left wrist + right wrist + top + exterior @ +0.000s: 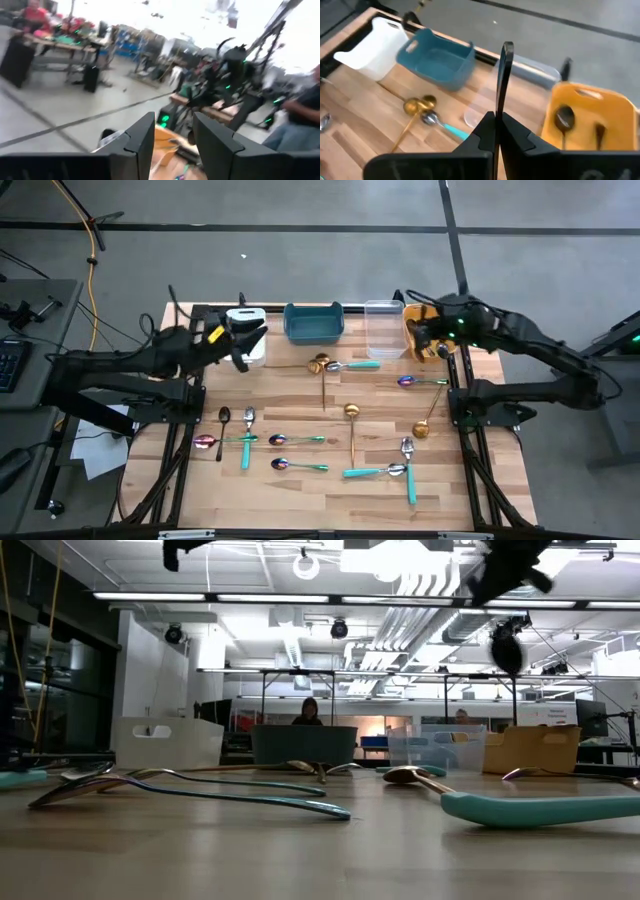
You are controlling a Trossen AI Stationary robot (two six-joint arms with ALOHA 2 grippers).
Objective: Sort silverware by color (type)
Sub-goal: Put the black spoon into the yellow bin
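Right gripper (pixel 496 122) clamped on dark spoon (pixel 506 75), upper right by orange bin (pixel 615 107); drop it in next. Left gripper (pixel 172 137) apart

Bright overhead strip lighting; blurred left wrist view.

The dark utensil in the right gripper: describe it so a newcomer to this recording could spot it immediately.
Start at the orange bin, last in the row of four bins at the table's far edge. The right gripper hangs near it, shut on the dark utensil, a thin black handle standing upright. It is the only piece off the table.
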